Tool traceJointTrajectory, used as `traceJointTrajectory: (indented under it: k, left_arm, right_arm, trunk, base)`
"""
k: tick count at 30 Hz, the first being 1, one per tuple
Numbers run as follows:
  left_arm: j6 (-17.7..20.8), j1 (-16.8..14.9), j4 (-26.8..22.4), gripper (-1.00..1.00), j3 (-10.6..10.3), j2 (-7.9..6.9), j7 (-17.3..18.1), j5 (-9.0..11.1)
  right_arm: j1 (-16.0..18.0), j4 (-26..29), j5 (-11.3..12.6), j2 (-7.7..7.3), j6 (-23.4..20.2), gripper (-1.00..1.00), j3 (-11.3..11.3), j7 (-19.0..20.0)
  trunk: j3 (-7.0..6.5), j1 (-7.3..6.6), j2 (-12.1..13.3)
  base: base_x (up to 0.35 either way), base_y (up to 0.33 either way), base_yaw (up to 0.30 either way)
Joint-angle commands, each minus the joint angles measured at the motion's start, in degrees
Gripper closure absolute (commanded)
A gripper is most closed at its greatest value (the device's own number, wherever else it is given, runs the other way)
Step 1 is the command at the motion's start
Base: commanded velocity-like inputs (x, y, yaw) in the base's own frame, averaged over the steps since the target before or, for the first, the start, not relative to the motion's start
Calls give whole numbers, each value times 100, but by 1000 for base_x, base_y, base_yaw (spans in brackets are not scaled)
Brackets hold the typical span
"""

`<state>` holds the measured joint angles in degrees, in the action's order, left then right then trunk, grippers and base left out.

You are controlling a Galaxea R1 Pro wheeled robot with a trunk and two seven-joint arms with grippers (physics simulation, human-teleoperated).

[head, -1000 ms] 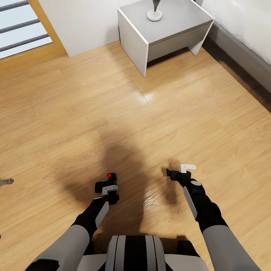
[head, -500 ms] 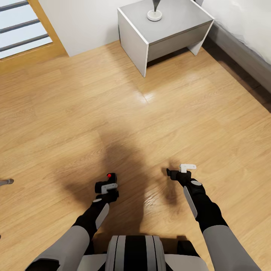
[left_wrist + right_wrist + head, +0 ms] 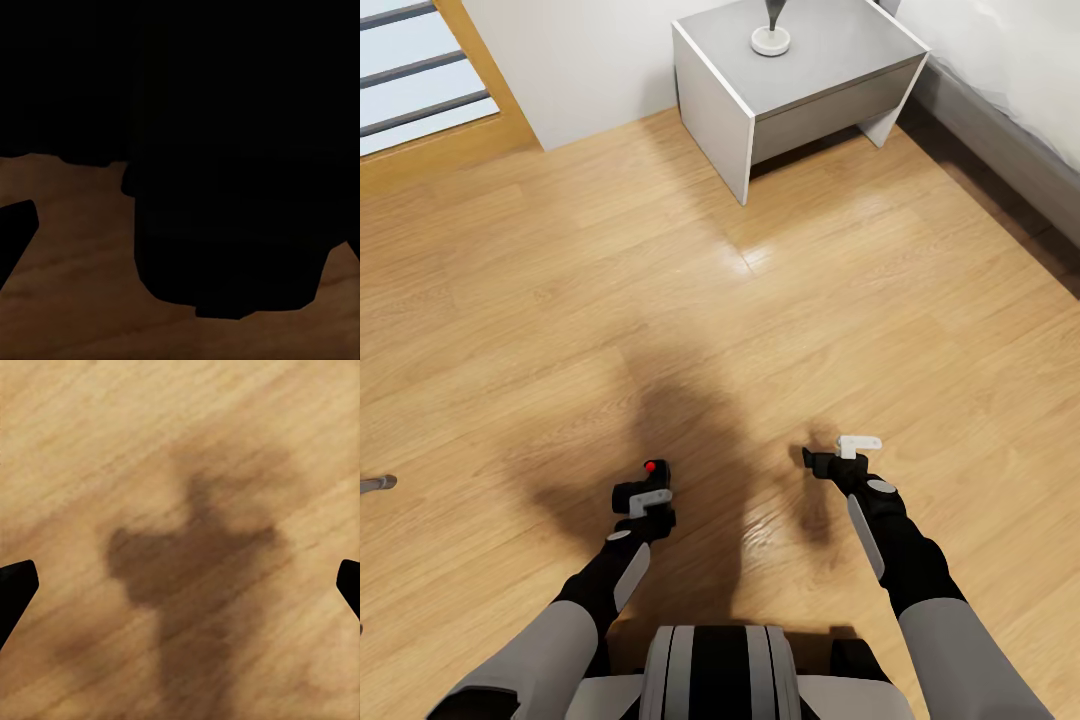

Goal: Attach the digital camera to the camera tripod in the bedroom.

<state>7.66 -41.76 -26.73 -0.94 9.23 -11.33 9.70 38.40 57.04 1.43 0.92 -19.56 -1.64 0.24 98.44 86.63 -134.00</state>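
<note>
Head view, left gripper (image 3: 648, 490) jaws clamped on camera (image 3: 653, 478) above wood floor (image 3: 560, 300), right gripper (image 3: 838, 455) jaws spread, empty, nightstand (image 3: 800, 70) beyond.

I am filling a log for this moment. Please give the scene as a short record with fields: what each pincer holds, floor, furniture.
left pincer: shut on the digital camera, red button up
right pincer: open, nothing between its fingers
floor: light wood, robot's shadow on it
furniture: grey-white bedside table ahead, with a round white base on top
</note>
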Motion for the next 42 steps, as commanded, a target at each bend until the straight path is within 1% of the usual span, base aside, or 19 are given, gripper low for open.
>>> traceJointTrajectory:
  k: [1, 39, 40, 42]
  left_arm:
    - [27, 1, -10, -100, -11, 0, -28, 54]
    - [-55, 1, 149, -100, -12, 0, -14, 25]
    - [-58, 1, 151, 100, -12, 0, -15, 25]
    - [-65, 1, 155, 100, -12, -3, -16, 24]
  right_arm:
    - [1, 9, 15, 5, -30, -100, -12, 3]
    - [1, -19, 15, 5, -30, -100, -12, 3]
    - [1, -21, 15, 5, -30, -100, -12, 3]
    - [1, -19, 15, 5, -30, -100, -12, 3]
  trunk:
    - [3, -1, -1]
    - [3, -1, -1]
    - [3, -1, -1]
    - [3, -1, -1]
  base:
    - [0, 0, 0]
    - [0, 0, 0]
    - [0, 0, 0]
    - [0, 0, 0]
